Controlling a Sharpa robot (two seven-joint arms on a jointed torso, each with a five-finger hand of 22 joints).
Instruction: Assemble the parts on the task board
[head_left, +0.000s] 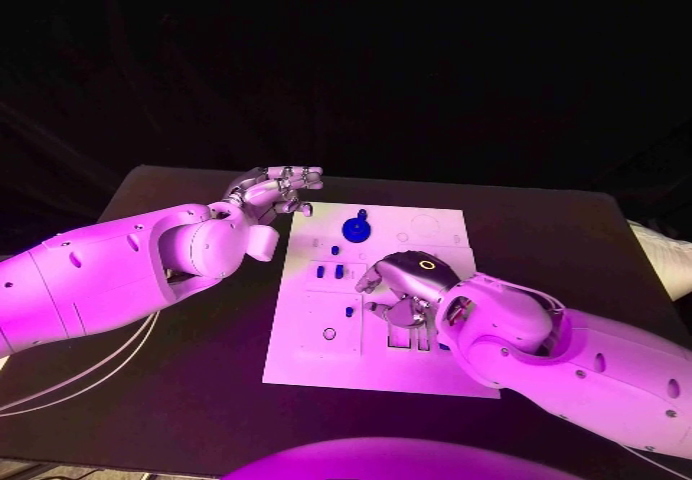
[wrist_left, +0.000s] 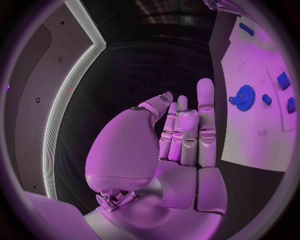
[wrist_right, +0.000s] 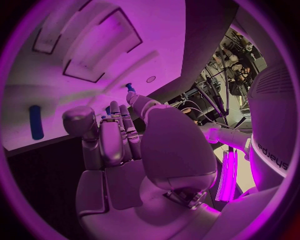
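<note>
working low over the near half of the task board (head_left: 310, 340), the right hand (head_left: 401, 290) appears to reach empty for a small blue peg (wrist_right: 129, 87), so a grasp looks underway; next comes closing the fingers on it. farther off, the blue gear (head_left: 355, 231) sits on the board, and the left hand (head_left: 274, 190) hovers empty, fingers loosely extended. partial lettering shows on the arm in the right wrist view.

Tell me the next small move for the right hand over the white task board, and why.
Probably lower the silver right hand slightly and close its fingers on a small blue part at its fingertips. The hand hovers over the white task board; the silver left hand waits, holding nothing, beside the board.
</note>
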